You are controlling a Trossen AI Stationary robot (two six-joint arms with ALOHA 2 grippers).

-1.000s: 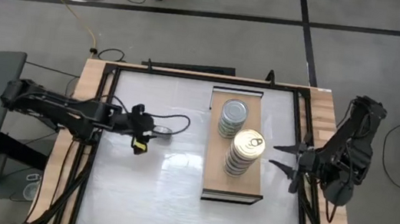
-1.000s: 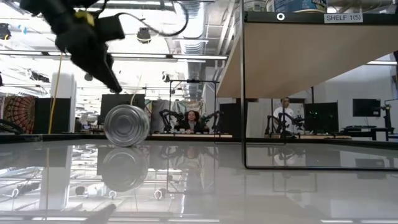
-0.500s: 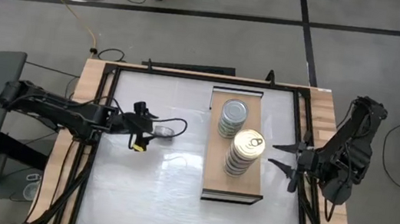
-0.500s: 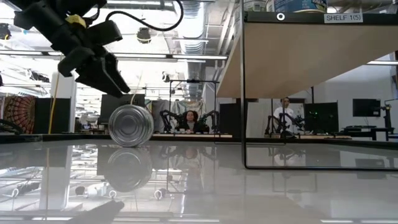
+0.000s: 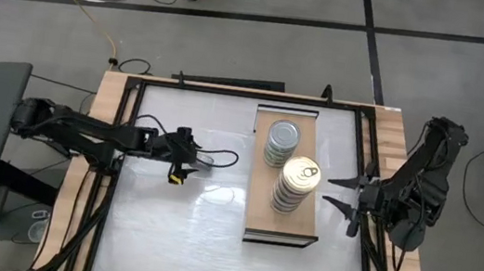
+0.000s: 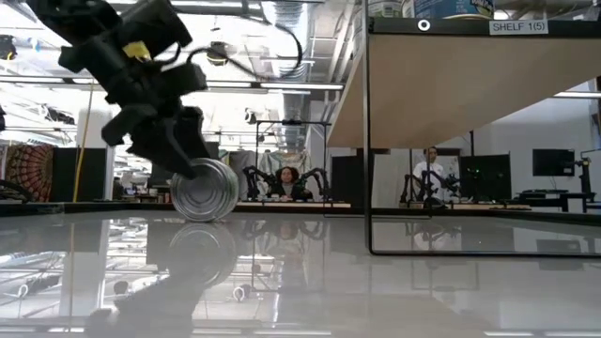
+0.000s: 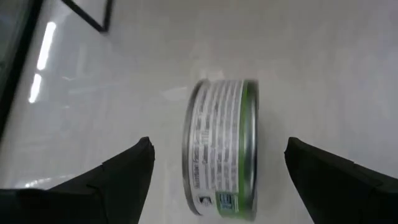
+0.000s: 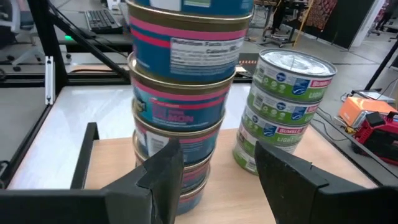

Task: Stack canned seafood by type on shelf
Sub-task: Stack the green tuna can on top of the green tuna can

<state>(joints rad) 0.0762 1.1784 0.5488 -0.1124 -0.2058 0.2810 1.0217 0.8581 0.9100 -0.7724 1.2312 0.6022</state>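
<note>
A lone tin [image 7: 221,146] is lying on its side on the grey-white desk [image 5: 201,233], well to the left of the shelf [image 5: 255,217], its green-edged label facing up. The left hand [image 7: 217,163] is hovering right over it with its fingers [image 7: 118,171] spread wide, one on each side of the tin and clear of it, so it is gripping nothing. In the low view the tin [image 6: 203,189] is resting on the glossy surface with the left hand [image 6: 178,155] slanting down to its upper left edge; whether a fingertip is touching it there cannot be told.

On the shelf two stacks are standing side by side: a taller stack of pink-banded tins [image 8: 186,93] topped by a gold pull-tab lid [image 5: 301,173], and a shorter stack of green-labelled tins [image 8: 283,109] with a plain silver lid [image 5: 284,134].

The right hand [image 5: 333,192] is waiting just off the shelf's right edge, level with the pink-banded stack, its fingers [image 8: 283,171] partly parted and holding nothing.

A person [image 6: 285,180] is sitting in the room beyond the desk.
</note>
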